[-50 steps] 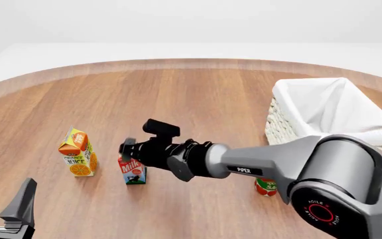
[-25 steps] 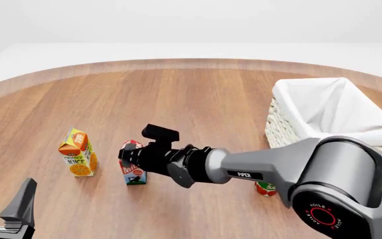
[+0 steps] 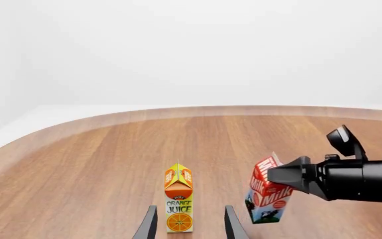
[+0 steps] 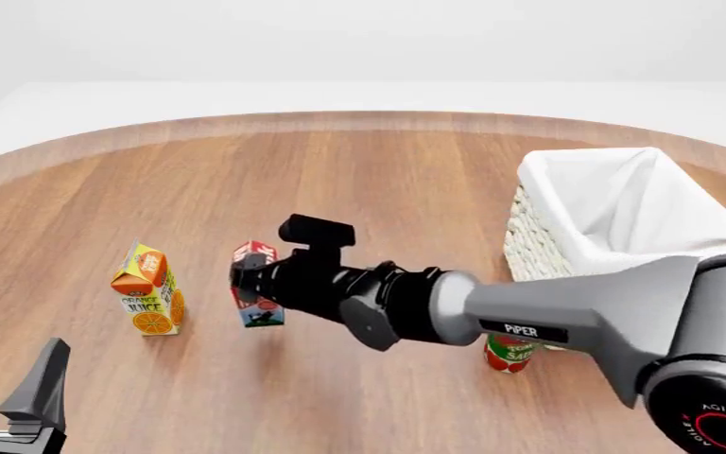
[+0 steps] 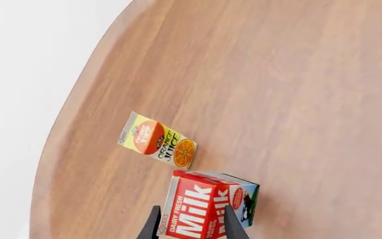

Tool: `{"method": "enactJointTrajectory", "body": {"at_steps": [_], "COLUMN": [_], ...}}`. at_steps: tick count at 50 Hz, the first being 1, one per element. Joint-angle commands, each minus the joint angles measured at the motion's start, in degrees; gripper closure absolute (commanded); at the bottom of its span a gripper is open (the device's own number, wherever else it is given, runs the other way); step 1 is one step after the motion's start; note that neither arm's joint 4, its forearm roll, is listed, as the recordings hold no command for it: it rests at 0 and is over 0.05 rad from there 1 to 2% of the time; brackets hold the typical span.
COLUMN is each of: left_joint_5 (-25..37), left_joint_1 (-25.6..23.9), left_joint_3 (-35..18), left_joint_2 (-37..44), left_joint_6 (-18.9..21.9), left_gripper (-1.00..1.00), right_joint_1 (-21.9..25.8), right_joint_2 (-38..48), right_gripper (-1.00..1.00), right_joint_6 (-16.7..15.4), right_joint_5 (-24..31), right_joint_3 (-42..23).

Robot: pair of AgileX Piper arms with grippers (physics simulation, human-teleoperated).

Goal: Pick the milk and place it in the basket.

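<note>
Front view: milk [image 4: 256, 288] lifted, tilted, beside juice carton [image 4: 148, 290].

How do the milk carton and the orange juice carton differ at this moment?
The milk carton is mostly red, tilted and held in the right gripper; the orange juice carton is orange-yellow, upright and untouched. The milk carton looks clear of the table, while the juice carton stands on it. Both are gable-top cartons.

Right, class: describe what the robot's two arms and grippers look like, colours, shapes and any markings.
The right arm is a smooth grey cylinder marked "PIPER", its round joint cap bearing a red AgileX logo. Toward the right gripper it turns black and boxy. The left gripper shows two dark, tapered flat fingers.
</note>
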Motion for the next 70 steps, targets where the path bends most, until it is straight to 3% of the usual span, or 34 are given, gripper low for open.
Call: {"method": "enactJointTrajectory", "body": {"at_steps": [1,12,21,45,70], "left_joint_5": [0.00,0.00,0.00,0.00,0.00], "left_joint_1": [0.00,0.00,0.00,0.00,0.00], "left_joint_3": [0.00,0.00,0.00,0.00,0.00], "left_joint_2": [0.00,0.00,0.00,0.00,0.00], "left_joint_6": [0.00,0.00,0.00,0.00,0.00], "left_gripper": [-1.00,-1.00,-1.00,-1.00,-1.00], "right_joint_1": [-1.41,-3.13,-3.76,-6.94,-14.40], "right_joint_2": [-6.67,-13.90,-20.43,-33.73,-46.29], "right_gripper": [1.00,1.00,1.00,1.00,1.00], "right_joint_6": [-0.67,-3.38,-7.64,-9.84,-12.78], "right_joint_5": [-1.83,-3.51,-3.37,-2.07,6.38], "right_joint_3": [2.92,9.07,12.61,19.82,20.26]}}
